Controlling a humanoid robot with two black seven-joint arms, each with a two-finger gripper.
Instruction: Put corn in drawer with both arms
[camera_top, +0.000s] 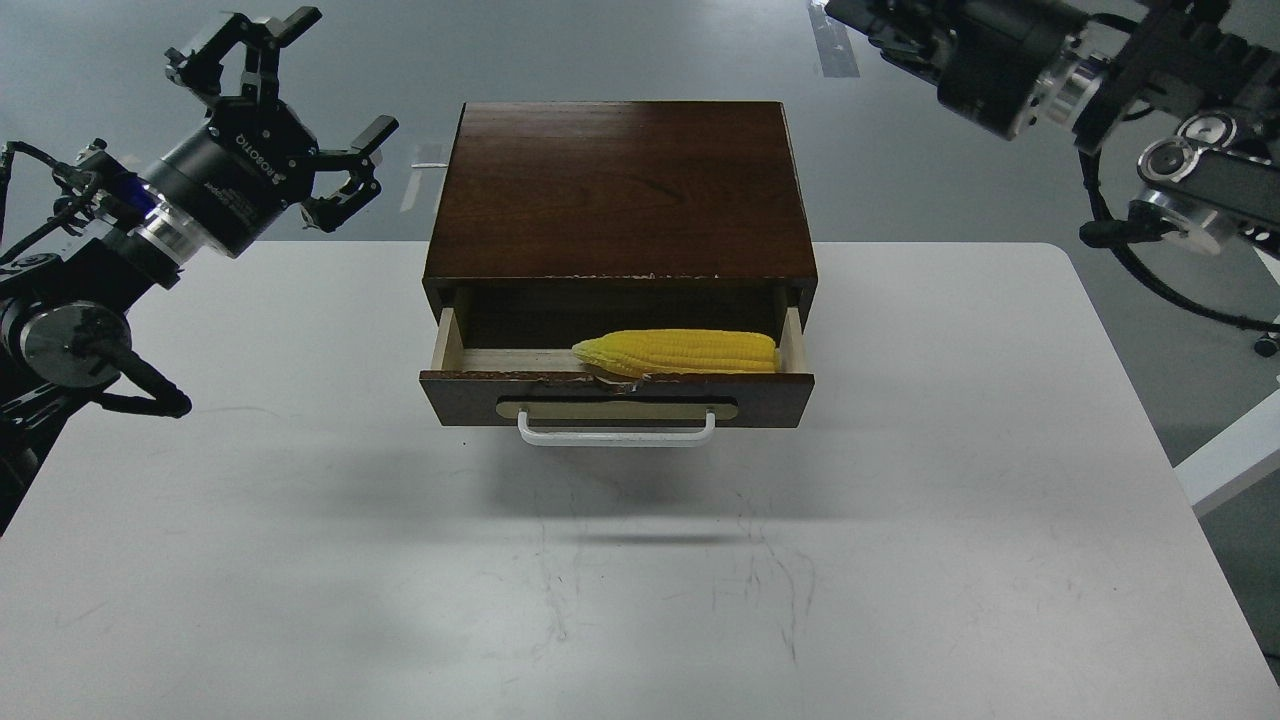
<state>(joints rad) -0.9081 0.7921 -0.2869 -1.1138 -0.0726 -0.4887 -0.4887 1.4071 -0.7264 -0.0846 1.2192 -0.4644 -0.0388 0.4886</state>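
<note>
The yellow corn (680, 352) lies lengthwise in the open drawer (617, 398), on the right side, pointed end to the left. The drawer is pulled partly out of the dark brown cabinet (620, 190), and its white bar handle (617, 432) faces me. My left gripper (300, 105) is open and empty, held in the air to the left of the cabinet. My right gripper (885, 22) is high at the top right, above and behind the cabinet. Its fingers are mostly cut off by the top edge, and it holds no corn.
The cabinet stands at the back middle of a white table (640, 580). The table's right edge runs near a white frame (1230, 450). Grey floor lies behind the table.
</note>
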